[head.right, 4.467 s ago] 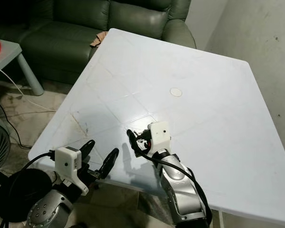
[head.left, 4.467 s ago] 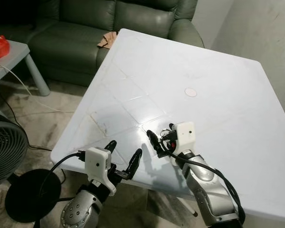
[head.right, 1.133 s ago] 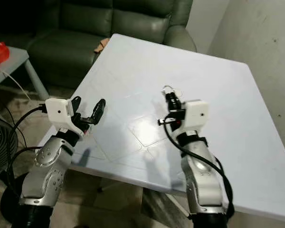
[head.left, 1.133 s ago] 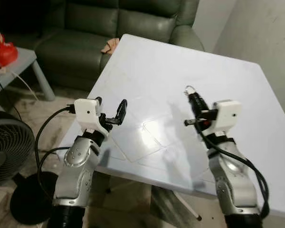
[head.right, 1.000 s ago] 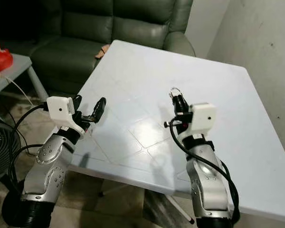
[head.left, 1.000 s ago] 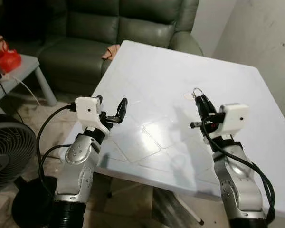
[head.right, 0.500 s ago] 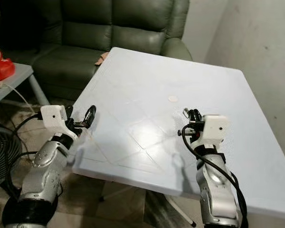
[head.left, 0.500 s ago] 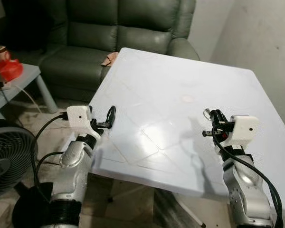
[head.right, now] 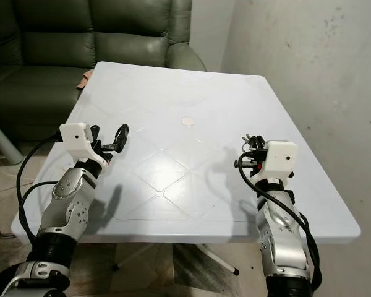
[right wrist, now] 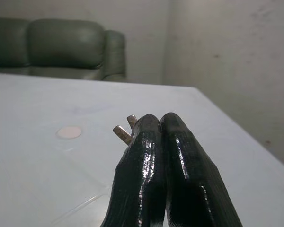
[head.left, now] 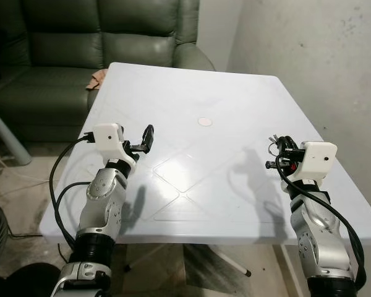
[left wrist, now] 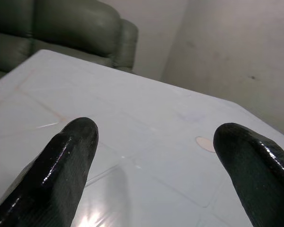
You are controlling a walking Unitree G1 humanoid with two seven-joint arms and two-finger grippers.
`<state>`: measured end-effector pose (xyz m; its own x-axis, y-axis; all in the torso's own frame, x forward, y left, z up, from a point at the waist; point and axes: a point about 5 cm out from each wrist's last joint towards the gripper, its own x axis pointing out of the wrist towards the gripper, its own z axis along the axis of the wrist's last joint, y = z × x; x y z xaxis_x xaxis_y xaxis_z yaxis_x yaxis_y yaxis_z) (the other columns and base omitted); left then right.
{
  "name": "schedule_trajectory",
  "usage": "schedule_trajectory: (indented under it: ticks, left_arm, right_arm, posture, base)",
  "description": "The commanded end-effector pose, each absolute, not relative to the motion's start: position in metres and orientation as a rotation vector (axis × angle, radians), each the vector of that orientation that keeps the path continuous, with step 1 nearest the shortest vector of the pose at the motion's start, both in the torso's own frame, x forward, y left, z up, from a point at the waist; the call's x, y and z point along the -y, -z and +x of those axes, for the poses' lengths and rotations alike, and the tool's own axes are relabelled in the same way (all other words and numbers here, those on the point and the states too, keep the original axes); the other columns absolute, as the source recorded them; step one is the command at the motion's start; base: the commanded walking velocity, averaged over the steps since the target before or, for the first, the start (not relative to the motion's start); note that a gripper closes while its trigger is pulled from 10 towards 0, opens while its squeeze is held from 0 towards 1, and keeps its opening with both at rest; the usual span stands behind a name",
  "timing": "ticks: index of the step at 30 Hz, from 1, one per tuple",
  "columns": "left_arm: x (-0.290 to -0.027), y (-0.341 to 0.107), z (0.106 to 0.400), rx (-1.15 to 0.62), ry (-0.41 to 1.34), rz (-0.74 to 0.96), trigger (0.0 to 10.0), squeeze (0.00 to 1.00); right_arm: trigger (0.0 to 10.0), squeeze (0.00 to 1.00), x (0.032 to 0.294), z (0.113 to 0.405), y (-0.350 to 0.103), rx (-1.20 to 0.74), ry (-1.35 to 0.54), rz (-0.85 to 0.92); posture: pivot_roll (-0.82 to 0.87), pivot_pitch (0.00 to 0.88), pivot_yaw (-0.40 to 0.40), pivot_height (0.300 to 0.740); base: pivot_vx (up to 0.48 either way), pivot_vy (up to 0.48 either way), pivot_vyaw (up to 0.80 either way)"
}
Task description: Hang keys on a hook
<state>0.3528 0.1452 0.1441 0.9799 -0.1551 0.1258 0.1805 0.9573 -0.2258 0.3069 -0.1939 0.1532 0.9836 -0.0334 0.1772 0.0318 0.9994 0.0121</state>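
Arms rise bent at the elbow on either side of the white table (head.left: pixel 191 93), the left gripper (head.left: pixel 145 138) held above its near left part with fingers spread wide and nothing between them, the right gripper (head.left: pixel 280 150) lifted above the near right edge with its fingers (right wrist: pixel 151 156) pressed together on the keys (right wrist: pixel 124 130). From the head, a small ring and metal bits stick out at the right fingertips, while the right wrist view brings out two metal ends beside the clamped tips. A green sofa (head.left: pixel 80 43) stands behind the table, and a small round disc (head.left: pixel 204 121) sits at the table's middle.
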Motion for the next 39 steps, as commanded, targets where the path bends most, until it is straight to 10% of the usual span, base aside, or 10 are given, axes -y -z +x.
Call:
schedule_trajectory:
  ticks: [1, 39]
  left_arm:
    - [-0.146, -0.152, 0.357, 0.139, 0.164, -0.227, 10.0, 0.00]
    - [-0.138, -0.144, 0.357, 0.134, 0.194, -0.250, 10.0, 0.00]
  right_arm:
    - [10.0, 0.00, 0.195, 0.309, -0.158, 0.200, 0.040, 0.011]
    - [10.0, 0.00, 0.199, 0.297, -0.148, 0.157, 0.075, -0.016]
  posture:
    - [-0.02, 0.000, -0.042, 0.740]
    - [-0.05, 0.000, -0.042, 0.740]
  base:
    - [0.000, 0.000, -0.78]
    - [0.000, -0.037, -0.77]
